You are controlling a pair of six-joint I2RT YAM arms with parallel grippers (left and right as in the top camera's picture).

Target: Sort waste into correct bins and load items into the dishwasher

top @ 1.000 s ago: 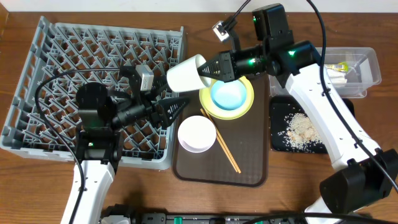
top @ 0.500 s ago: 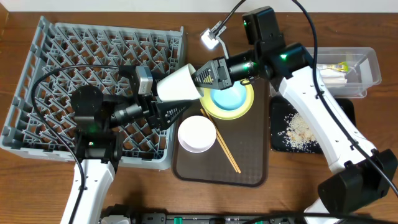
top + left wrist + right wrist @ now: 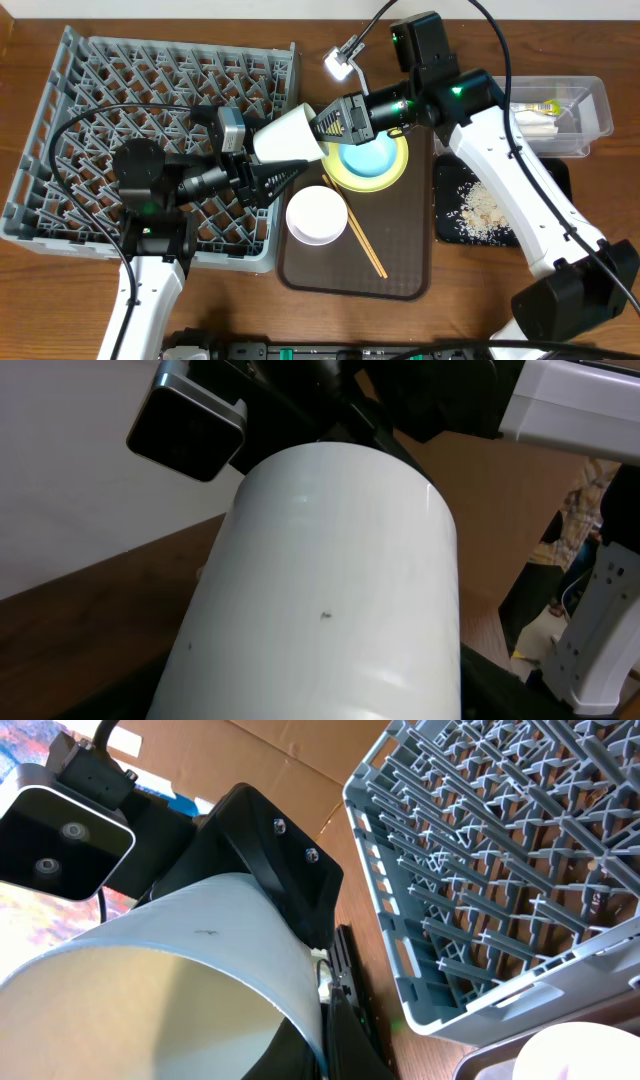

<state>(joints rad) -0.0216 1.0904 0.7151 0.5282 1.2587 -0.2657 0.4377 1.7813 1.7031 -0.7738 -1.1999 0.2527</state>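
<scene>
Above the wooden table [image 3: 600, 45], right jaws grip the white cup [image 3: 285, 135], left jaws spread

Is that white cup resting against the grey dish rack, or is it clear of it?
Apart. The right wrist view shows bare brown table between the cup and the near edge of the dish rack.
</scene>
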